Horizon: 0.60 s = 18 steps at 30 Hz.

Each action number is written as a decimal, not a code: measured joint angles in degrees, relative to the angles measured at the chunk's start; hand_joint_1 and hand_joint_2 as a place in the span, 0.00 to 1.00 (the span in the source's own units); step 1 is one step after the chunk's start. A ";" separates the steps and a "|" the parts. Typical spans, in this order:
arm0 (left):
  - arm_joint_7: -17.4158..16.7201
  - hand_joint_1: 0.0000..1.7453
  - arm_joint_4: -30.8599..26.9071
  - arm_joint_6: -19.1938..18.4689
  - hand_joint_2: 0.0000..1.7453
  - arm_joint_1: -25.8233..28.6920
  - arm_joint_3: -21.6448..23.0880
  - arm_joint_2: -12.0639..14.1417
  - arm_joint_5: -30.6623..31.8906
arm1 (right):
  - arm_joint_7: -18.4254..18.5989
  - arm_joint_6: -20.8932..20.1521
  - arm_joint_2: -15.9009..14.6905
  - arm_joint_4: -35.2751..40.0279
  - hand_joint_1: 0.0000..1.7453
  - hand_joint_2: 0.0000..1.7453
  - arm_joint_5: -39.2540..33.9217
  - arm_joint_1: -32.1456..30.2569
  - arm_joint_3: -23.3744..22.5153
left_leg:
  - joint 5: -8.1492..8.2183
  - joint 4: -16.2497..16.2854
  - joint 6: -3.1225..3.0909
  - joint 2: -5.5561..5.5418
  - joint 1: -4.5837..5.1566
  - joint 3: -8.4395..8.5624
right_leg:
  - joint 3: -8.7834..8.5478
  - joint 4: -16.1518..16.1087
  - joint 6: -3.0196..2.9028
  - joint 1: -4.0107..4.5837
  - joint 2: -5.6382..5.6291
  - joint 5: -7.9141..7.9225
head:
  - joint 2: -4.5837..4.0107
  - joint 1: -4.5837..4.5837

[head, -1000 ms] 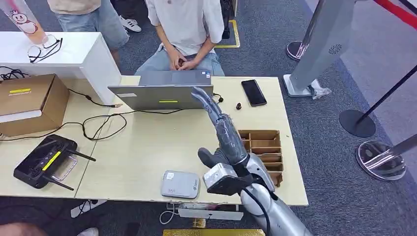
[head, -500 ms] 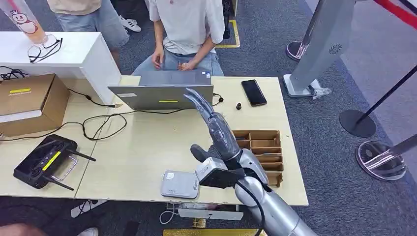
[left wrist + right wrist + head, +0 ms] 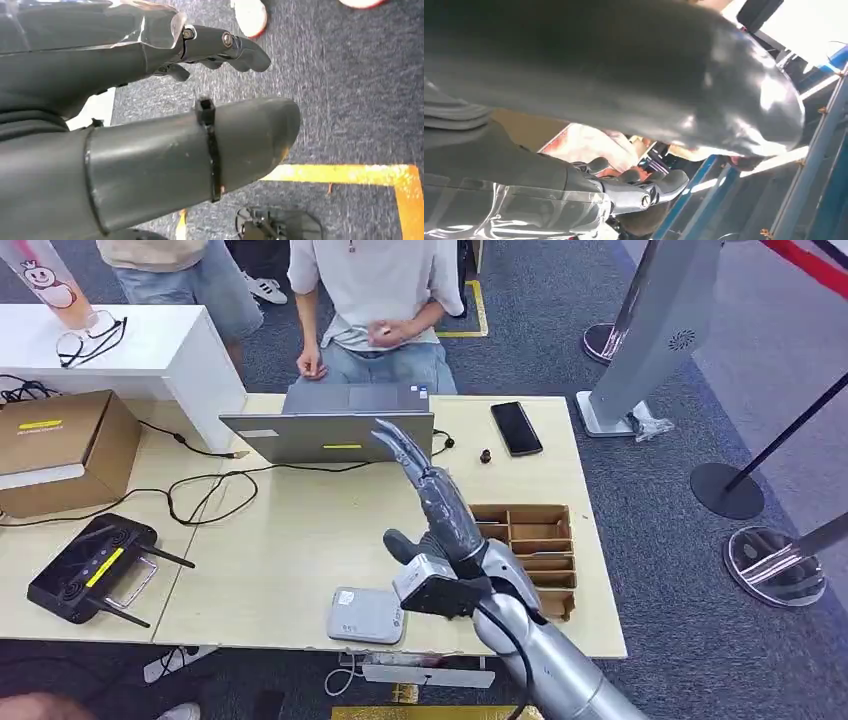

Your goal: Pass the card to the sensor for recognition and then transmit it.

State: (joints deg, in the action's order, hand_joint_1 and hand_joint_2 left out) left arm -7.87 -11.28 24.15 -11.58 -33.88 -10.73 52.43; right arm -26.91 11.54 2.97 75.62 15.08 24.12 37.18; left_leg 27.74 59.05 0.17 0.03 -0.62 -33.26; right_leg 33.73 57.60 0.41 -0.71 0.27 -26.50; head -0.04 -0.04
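Here, the left hand point(image 3: 165, 115) hangs over blue carpet with its fingers apart and nothing in them. On the tabletop point(image 3: 290, 540), a cardboard box point(image 3: 62, 448) sits well left of the laptop point(image 3: 330, 430), and a black controller point(image 3: 88, 570) with a yellow stripe lies left of the laptop and nearer the robot. The sensor point(image 3: 367, 615) is a pale grey, flat, rounded square with small markings on top. It lies at the near edge, in front of the laptop. The right hand point(image 3: 445, 515) is raised just right of the sensor, fingers stretched toward the laptop, thumb apart, holding nothing. A brown compartment tray point(image 3: 535, 540) lies right of the laptop and nearer the robot. A black phone point(image 3: 516, 428) lies just right of the laptop.
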 joint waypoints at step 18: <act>4.72 0.00 0.00 -3.80 0.00 3.86 -0.83 1.95 1.71 | 0.48 4.09 0.94 -1.31 0.00 0.00 2.27 -1.26 0.00 | 0.01 0.00 0.00 0.01 0.00 -0.03 | 0.06 0.00 0.02 0.00 -0.03 -0.03 | 0.00 0.00</act>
State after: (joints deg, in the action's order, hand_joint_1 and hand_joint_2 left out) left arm -3.15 -11.28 20.35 -7.72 -34.71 -8.79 54.14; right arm -26.42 15.63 3.91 74.31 17.35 22.85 37.18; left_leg 27.76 59.05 0.17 0.04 -0.62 -33.28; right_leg 33.79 57.59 0.43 -0.71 0.23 -26.53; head -0.04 -0.04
